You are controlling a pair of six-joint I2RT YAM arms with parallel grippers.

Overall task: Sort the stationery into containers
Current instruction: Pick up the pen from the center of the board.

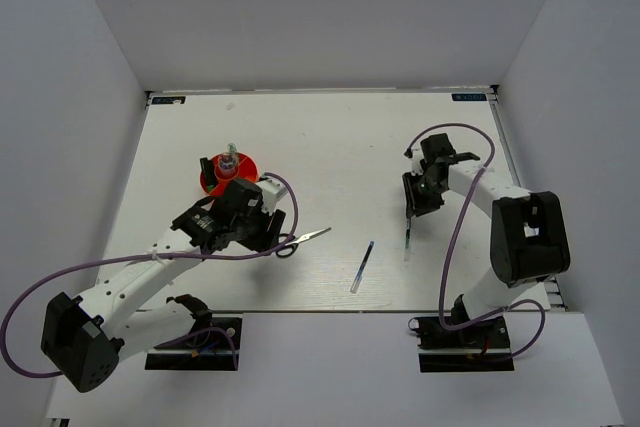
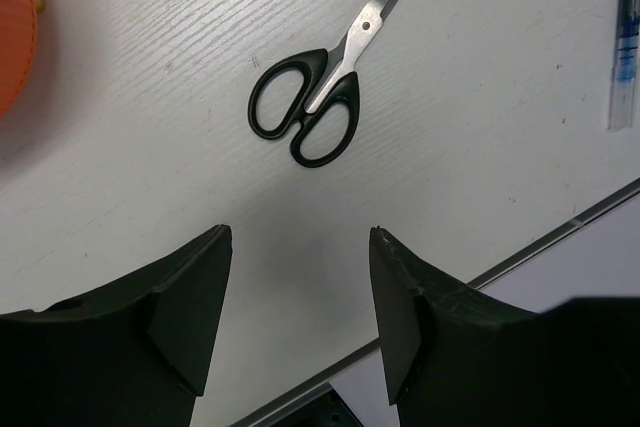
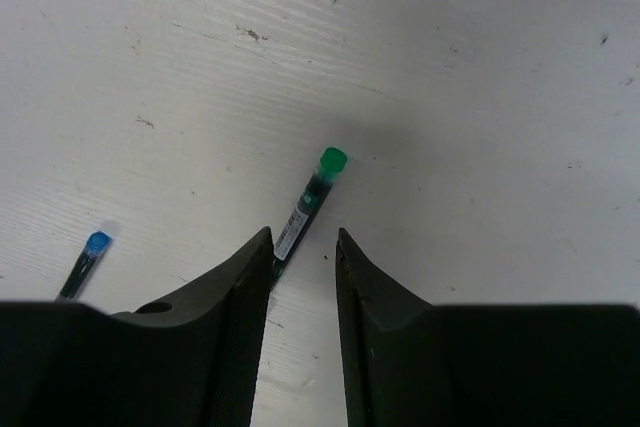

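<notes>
Top view looks down on table [image 1: 330,137], close wrist views share blue pen [image 2: 624,67]

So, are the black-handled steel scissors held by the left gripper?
No, the scissors lie on the table beyond the open left gripper.

The right end effector [image 3: 302,233] stands parted around one end of the green pen [image 3: 312,193].

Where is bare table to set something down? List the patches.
Bare: the far strip of table behind the cup; the middle between cup and right arm. Crowded: near edge, with scissors, blue pen, green pen.
</notes>
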